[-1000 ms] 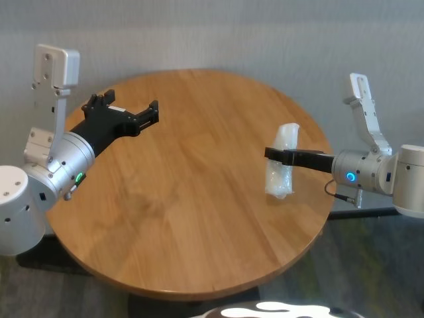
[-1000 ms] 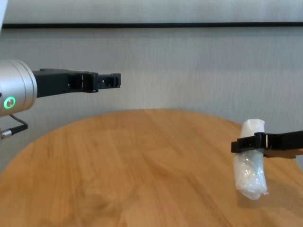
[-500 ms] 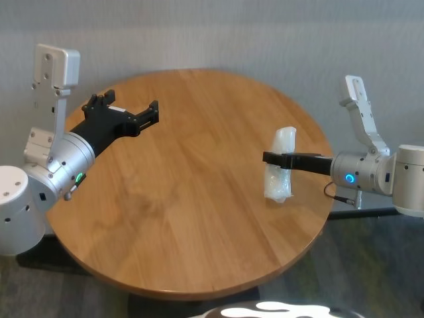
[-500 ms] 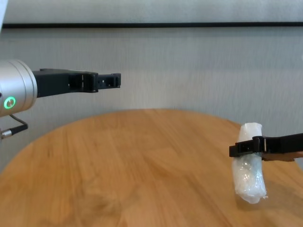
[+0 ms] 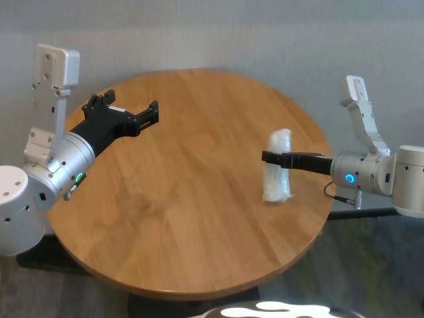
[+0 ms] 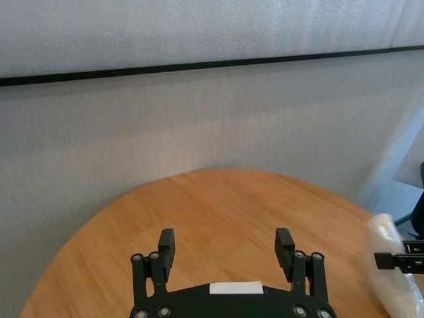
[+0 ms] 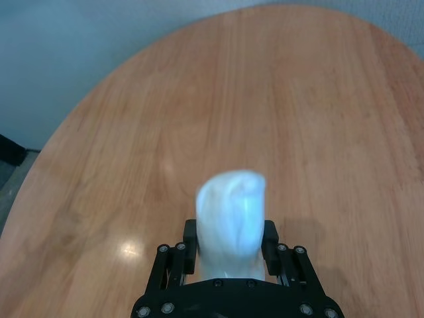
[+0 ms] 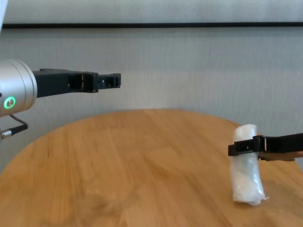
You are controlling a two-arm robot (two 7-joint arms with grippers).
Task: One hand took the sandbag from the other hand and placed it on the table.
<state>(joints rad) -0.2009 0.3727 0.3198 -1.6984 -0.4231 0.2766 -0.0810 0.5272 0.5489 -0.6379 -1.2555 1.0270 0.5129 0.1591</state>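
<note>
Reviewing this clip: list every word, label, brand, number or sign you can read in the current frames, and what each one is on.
No readable text anywhere in these views.
White sticker on the left gripper body: blank or too small to read.
Sandbag, held upright between the right gripper fingers: plain white, no print visible.
Table: bare wood grain, no markings.

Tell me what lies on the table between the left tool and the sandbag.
Nothing: in the head view only bare wood of the table stretches from under the open left tool to the sandbag, which stands upright between the right tool's fingers.
</note>
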